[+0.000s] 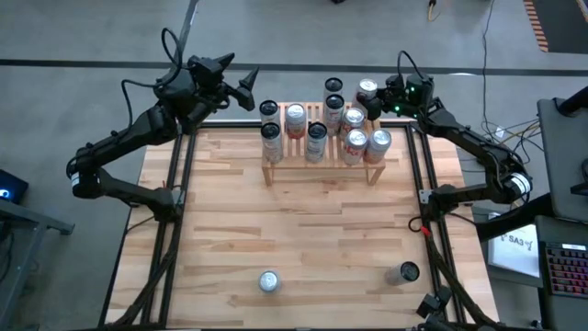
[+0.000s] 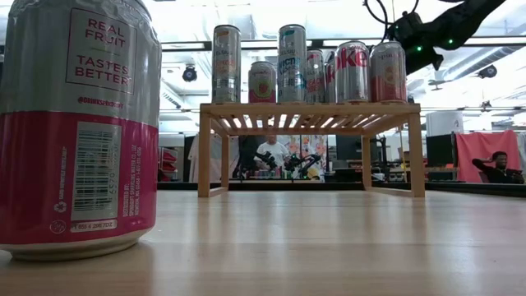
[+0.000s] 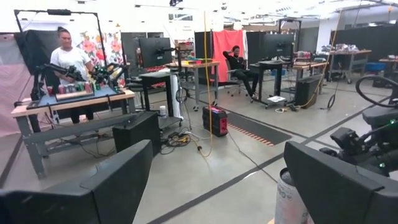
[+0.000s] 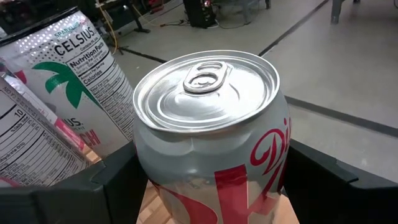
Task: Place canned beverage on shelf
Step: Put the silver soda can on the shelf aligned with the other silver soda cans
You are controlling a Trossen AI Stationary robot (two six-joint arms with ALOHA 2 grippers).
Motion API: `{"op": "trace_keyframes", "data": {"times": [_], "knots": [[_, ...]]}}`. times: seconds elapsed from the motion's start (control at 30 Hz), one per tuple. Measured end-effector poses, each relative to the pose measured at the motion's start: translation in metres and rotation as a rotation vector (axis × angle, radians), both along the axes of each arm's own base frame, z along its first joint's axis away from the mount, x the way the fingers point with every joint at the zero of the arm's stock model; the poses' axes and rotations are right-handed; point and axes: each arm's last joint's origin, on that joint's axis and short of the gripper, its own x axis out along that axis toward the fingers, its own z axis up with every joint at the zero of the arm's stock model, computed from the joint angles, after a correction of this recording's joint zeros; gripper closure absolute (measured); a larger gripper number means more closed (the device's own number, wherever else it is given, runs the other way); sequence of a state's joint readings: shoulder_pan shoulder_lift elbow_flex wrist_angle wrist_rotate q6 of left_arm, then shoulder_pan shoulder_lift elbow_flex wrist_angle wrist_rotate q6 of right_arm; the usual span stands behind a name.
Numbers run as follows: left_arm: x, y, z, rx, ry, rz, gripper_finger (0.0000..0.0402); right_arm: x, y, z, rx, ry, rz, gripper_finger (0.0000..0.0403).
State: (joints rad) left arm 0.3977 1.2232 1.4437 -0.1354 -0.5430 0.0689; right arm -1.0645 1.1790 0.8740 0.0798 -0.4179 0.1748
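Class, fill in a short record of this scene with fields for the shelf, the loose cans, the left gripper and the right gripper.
shelf: wooden rack at the table's far edge, about nine cans standing on it
loose cans: two near the front edge, both upright
left gripper: open, empty, beyond the shelf's left end
right gripper: at the shelf's right end, fingers either side of a silver and red can

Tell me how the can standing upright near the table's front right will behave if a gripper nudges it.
The dark-ended can stands upright on the smooth wooden table, so it would probably slide or tip over. Its round metal wall looks slick, so fingers may slip. Whether it is full cannot be seen.
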Motion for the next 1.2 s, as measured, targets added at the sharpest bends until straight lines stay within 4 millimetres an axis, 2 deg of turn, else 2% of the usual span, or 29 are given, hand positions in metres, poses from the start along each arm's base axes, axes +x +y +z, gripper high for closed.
{"op": "trace_keyframes", "data": {"times": [0.7, 0.9, 1.2], "knots": [[-0.0002, -0.0001, 0.0001, 0.0, 0.001, 0.0, 0.0051, -0.0001, 0.0004, -0.0019, -0.038, 0.052, 0.023, 0.0109], [-0.0002, -0.0001, 0.0001, 0.0, 0.0, 0.0, 0.0051, 0.0006, 0.0014, -0.0024, -0.094, 0.086, 0.088, 0.0109], [-0.0004, -0.0002, 0.0002, 0.0, 0.0, 0.0, 0.0051, 0.0008, 0.0009, -0.0025, -0.076, 0.082, 0.044, 0.0108]]}}
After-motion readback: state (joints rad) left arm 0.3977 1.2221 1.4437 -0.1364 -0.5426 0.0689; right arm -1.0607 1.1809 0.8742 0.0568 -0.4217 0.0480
